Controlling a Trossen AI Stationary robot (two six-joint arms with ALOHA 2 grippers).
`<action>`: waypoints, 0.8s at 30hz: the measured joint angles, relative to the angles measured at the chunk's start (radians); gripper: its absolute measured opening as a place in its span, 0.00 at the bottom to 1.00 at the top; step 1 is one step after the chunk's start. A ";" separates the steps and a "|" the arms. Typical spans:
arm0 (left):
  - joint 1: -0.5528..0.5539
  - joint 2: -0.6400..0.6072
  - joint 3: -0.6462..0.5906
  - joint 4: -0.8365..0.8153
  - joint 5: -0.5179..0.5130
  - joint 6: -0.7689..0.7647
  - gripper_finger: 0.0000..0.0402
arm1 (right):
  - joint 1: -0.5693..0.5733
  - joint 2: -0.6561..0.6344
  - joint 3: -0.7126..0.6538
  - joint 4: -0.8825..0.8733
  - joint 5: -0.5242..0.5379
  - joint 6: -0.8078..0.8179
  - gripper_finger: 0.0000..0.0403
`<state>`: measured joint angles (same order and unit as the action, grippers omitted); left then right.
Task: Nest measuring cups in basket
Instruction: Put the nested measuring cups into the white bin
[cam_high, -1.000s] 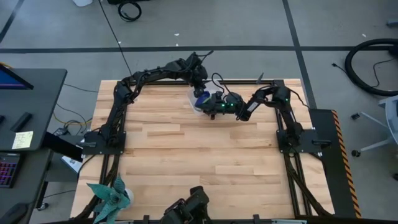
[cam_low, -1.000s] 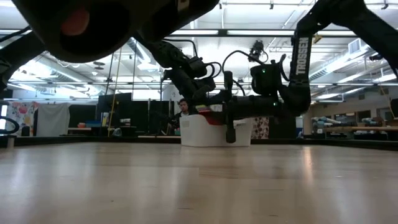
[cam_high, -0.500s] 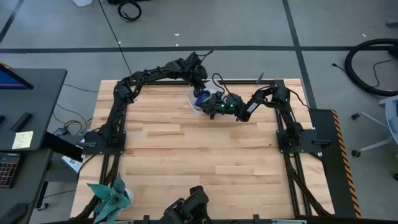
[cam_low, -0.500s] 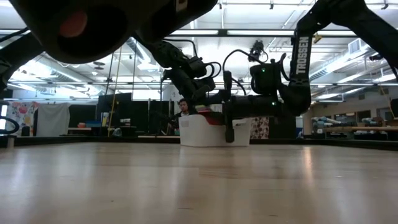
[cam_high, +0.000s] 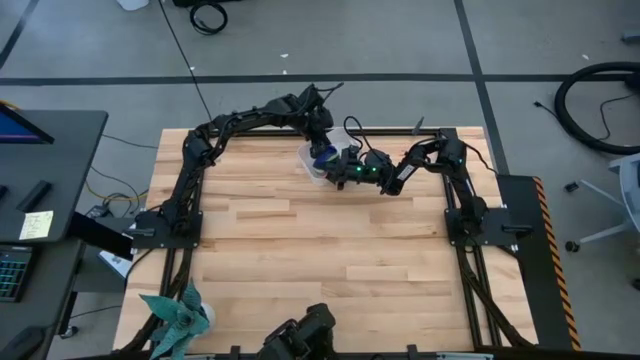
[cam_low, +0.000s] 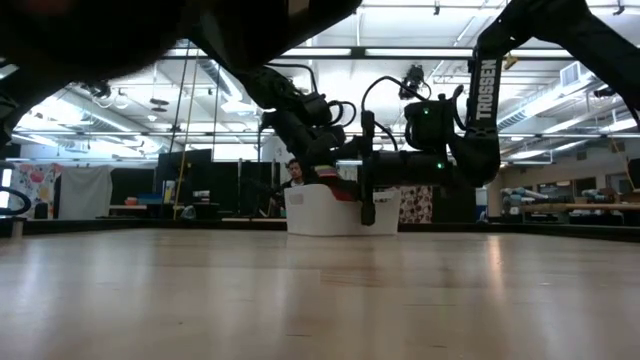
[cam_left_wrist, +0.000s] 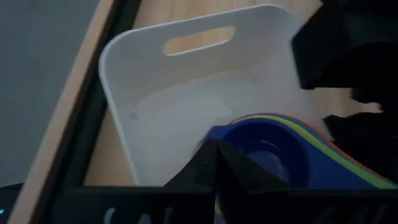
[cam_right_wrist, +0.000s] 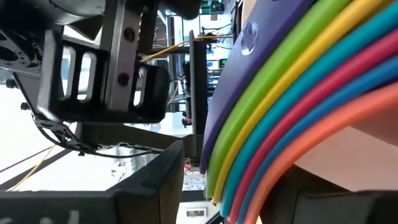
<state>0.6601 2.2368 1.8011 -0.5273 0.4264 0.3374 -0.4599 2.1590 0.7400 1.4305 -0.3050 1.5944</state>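
Seven nested plastic measuring cups (cam_left_wrist: 273, 146), stacked into one rainbow bundle with the dark blue one on top, are held up at the rim of the white rounded-rectangular plastic basket (cam_left_wrist: 186, 81) at the far edge of the wooden table (cam_high: 320, 260). In the right wrist view we see the stack's rims (cam_right_wrist: 292, 106) very close up, fanned in purple-blue, green, yellow, teal, red and orange layers.

The left gripper (cam_left_wrist: 214, 163) hangs over the basket with its fingers pressed together; we judge that it meets the stack at the dark blue bowl, since coloured edges show just below its tips, though the contact itself is hidden. The right gripper (cam_high: 345, 172) reaches in from the opposite side, right against the stack; its fingers stand part open, and we cannot tell whether they hold anything.

We expect the cups to be light and stiff, with smooth, slippery plastic walls. Nested, they will likely slide apart or fan out if lifted by one cup only. The flat handles, layered together, look like the best place to pinch, since the round bowls offer little purchase. The basket looks light too, so we judge that a sideways push could shift it on the table.
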 joint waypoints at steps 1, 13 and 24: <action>0.000 0.000 0.000 -0.005 0.015 0.000 0.02 | 0.000 0.000 0.000 0.001 0.000 0.000 0.42; -0.019 0.000 0.001 -0.174 0.045 0.120 0.02 | 0.000 0.000 0.000 0.001 -0.001 0.001 0.42; -0.042 0.000 0.001 -0.144 0.039 0.172 0.02 | 0.000 0.000 -0.001 0.000 -0.002 0.002 0.42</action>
<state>0.6184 2.2364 1.8019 -0.6715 0.4655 0.5091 -0.4603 2.1590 0.7391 1.4303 -0.3068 1.5960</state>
